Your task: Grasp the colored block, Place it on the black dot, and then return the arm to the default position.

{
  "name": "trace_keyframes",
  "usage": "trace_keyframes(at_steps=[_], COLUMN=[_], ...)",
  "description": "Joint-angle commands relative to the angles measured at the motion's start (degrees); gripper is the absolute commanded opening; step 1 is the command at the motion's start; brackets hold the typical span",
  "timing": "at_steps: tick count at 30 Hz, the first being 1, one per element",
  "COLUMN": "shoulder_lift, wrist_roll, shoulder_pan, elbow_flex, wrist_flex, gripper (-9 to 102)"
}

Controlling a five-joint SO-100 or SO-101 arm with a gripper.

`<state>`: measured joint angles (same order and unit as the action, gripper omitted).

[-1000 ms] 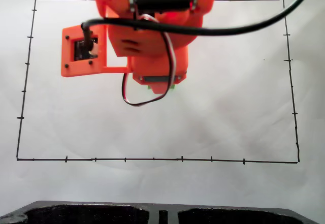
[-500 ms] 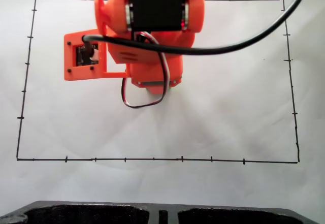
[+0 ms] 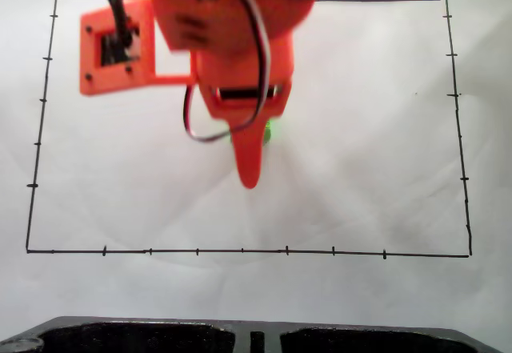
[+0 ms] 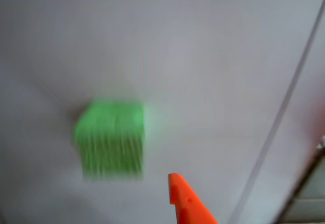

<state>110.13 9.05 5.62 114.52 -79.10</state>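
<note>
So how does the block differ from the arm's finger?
The block is green and boxy; the finger is orange, tapering to a point. The block sits on the white paper; the finger hangs beside it, apart in the wrist view. Both are blurred.

A blurred bright green cube (image 4: 110,138) sits on white paper (image 4: 203,56), apart from my orange pointed claw finger (image 4: 189,203) at bottom.

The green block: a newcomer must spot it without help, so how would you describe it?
On the white paper, inside the black border, find the orange arm. The green block sits on the paper just beside its pointed finger, blurred in the wrist view. It is the sole green thing there.
</note>
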Motion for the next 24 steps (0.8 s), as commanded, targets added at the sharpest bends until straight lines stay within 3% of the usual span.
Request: trace_keyframes(at_steps=[1, 7, 13, 17, 24], shoulder_lift=[14.5, 41.9, 59.9, 72.2, 77.1], wrist_roll=[-2.7, -9.0, -14.1, -13.9, -13.2], shoulder_pan=[-0.7, -7.5, -9.9, -10.2, -10.0], elbow_flex=[3.7, 20.5, 35.4, 44.6, 56.7], wrist_flex=[0.1, 7.6, 8.6, 9.8, 18.7], gripper=[52, 32, 21, 2, 0])
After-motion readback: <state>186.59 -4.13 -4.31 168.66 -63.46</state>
